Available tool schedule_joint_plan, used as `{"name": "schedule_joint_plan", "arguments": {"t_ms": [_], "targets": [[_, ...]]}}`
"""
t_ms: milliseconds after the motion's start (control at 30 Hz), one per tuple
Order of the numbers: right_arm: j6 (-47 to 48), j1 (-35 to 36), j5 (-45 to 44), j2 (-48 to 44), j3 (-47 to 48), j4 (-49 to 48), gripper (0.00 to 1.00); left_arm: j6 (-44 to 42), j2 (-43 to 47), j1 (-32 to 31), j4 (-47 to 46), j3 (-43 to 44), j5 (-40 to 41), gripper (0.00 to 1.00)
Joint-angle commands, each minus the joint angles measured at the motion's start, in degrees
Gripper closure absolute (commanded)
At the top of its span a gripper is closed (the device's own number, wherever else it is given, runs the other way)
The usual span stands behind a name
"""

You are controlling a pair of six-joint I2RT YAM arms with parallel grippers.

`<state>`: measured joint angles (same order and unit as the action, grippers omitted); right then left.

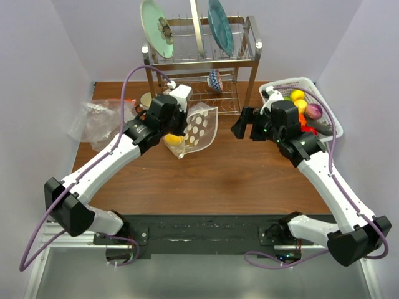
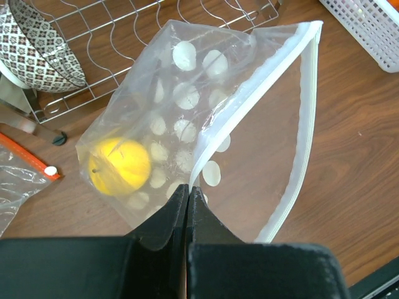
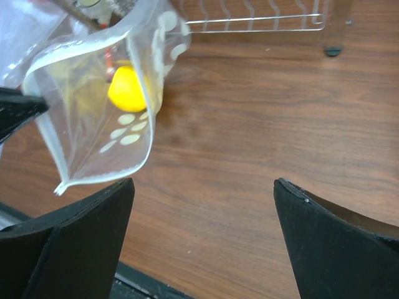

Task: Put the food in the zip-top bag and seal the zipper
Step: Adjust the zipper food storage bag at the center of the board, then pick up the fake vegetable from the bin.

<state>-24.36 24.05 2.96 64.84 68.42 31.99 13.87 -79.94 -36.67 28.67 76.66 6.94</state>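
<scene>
The zip-top bag (image 1: 201,128) hangs over the table's middle with its mouth open toward the right. My left gripper (image 2: 188,187) is shut on the near lip of its zipper (image 2: 206,152); the far lip (image 2: 304,118) curves free. One yellow food piece (image 2: 121,166) lies inside at the bottom, also in the right wrist view (image 3: 126,89). My right gripper (image 3: 204,187) is open and holds nothing, just right of the bag's mouth (image 1: 244,126). More food, including yellow (image 1: 297,95) and purple (image 1: 314,111) pieces, sits in the white basket (image 1: 330,109).
A metal dish rack (image 1: 249,59) with plates stands at the back, a patterned bowl (image 2: 37,43) on its lower shelf. A plain clear plastic bag (image 1: 100,121) with an orange strip lies at the left.
</scene>
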Motion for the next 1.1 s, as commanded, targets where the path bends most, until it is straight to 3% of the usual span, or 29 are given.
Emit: {"name": "schedule_joint_plan", "arguments": {"t_ms": [0, 200, 433, 633, 1067], "targets": [[0.5, -0.2, -9.1, 0.1, 2.5, 1.7, 0.01, -2.4, 1.9, 0.5, -4.8, -0.5, 2.2, 1.0], [1.7, -3.7, -12.7, 1.0, 3.1, 3.5, 0.01, -2.6, 3.7, 0.5, -8.6, -5.0, 1.9, 1.0], [-2.4, -17.4, -6.7, 3.0, 1.2, -1.4, 0.01, -3.0, 6.3, 0.5, -12.1, -9.7, 1.3, 1.0], [-3.1, -23.1, -11.8, 7.7, 2.9, -3.8, 0.01, -3.1, 8.3, 0.5, -14.1, -11.8, 0.9, 1.0], [-0.7, -28.0, -24.0, 24.1, 5.9, -10.1, 0.01, -2.1, 10.5, 0.6, -16.1, -14.5, -1.3, 1.0]]}}
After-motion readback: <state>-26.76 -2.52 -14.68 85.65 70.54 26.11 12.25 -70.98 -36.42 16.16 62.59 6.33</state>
